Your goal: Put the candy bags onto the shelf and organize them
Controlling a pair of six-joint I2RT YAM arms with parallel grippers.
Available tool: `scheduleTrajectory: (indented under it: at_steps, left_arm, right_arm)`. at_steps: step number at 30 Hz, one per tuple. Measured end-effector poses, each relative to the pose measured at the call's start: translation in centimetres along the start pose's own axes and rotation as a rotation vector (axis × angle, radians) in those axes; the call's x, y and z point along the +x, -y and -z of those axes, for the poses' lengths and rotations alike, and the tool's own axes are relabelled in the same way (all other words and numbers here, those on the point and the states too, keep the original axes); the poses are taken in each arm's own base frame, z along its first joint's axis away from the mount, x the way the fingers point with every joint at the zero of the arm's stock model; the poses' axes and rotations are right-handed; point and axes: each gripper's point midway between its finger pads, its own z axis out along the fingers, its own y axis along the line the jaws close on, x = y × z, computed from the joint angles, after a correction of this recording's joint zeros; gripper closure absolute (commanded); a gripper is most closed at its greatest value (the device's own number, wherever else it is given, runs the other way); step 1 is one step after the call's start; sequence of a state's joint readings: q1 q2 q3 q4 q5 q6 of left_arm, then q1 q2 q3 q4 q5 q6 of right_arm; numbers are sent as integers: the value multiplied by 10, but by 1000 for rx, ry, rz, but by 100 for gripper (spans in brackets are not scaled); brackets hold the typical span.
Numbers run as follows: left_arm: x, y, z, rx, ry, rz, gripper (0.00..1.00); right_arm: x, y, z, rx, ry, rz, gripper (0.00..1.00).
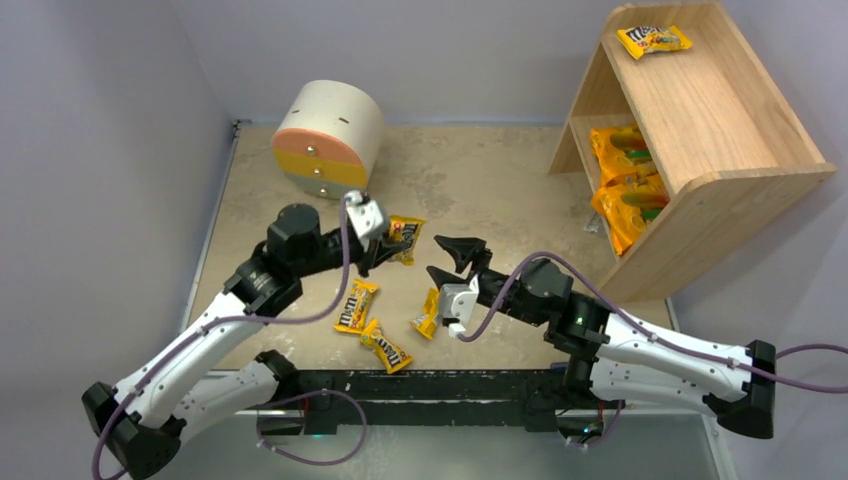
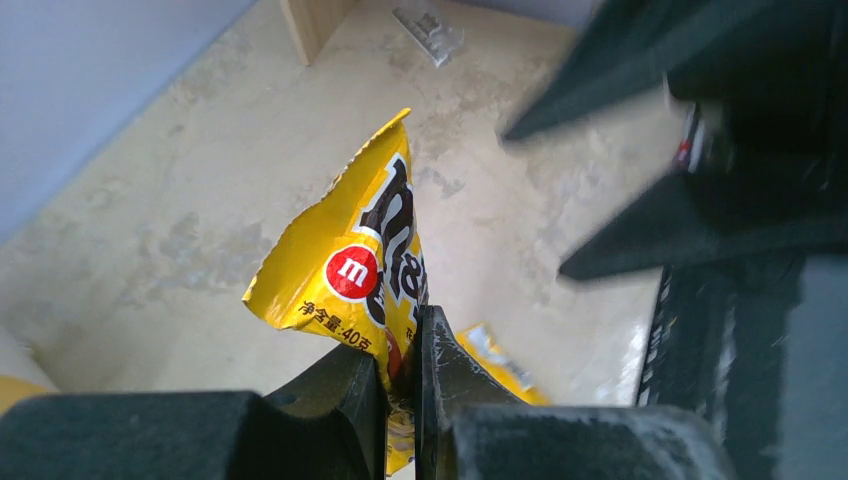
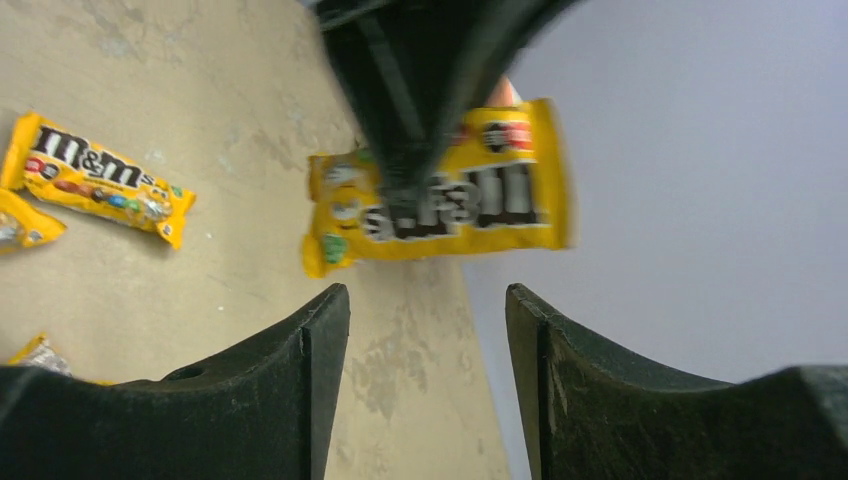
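Note:
My left gripper (image 1: 385, 250) (image 2: 405, 345) is shut on one end of a small yellow M&M's packet (image 1: 407, 238) (image 2: 360, 260) and holds it above the table. My right gripper (image 1: 433, 256) (image 3: 428, 300) is open and empty, facing that packet (image 3: 450, 200) from just to its right. Three more yellow packets lie on the table: one (image 1: 355, 305) (image 3: 100, 180) left of centre, one (image 1: 385, 345) nearer the front, one (image 1: 427, 315) under my right wrist. A fifth packet (image 1: 653, 40) lies on top of the wooden shelf (image 1: 700, 110). Two orange bags (image 1: 620, 150) (image 1: 628, 205) stand on its lower tier.
A round cream cabinet (image 1: 325, 140) with orange and yellow drawers stands at the back left. The shelf fills the back right corner. Grey walls close in the table on the left and back. The two grippers are close together mid-table.

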State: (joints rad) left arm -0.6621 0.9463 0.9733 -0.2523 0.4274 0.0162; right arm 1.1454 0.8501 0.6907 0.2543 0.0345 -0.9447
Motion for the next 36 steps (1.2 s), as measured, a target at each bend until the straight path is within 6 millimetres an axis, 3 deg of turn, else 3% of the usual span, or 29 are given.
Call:
scheduleTrajectory:
  at_steps: [4, 7, 11, 15, 18, 27, 36]
  left_arm:
    - [31, 10, 15, 63, 43, -282, 100]
    - [29, 13, 14, 111, 57, -439, 100]
    - [17, 5, -2, 155, 13, -562, 100]
    - [23, -4, -20, 197, -46, -623, 100]
    - [28, 3, -19, 252, -47, -659, 100]
    - [16, 37, 0, 414, 72, -818, 100]
    - [48, 42, -11, 514, -4, -733, 100]
  right_arm:
    - [-13, 13, 3, 1, 3, -99, 40]
    - [-22, 24, 3, 8, -3, -187, 38]
    - [-30, 29, -6, -17, -34, -323, 38]
    - [-29, 24, -17, -61, -114, -454, 40]
    - [-24, 19, -18, -82, -179, -522, 40]
    - [-13, 3, 0, -94, -296, -680, 38]
    - [-36, 12, 29, -15, -156, -895, 41]
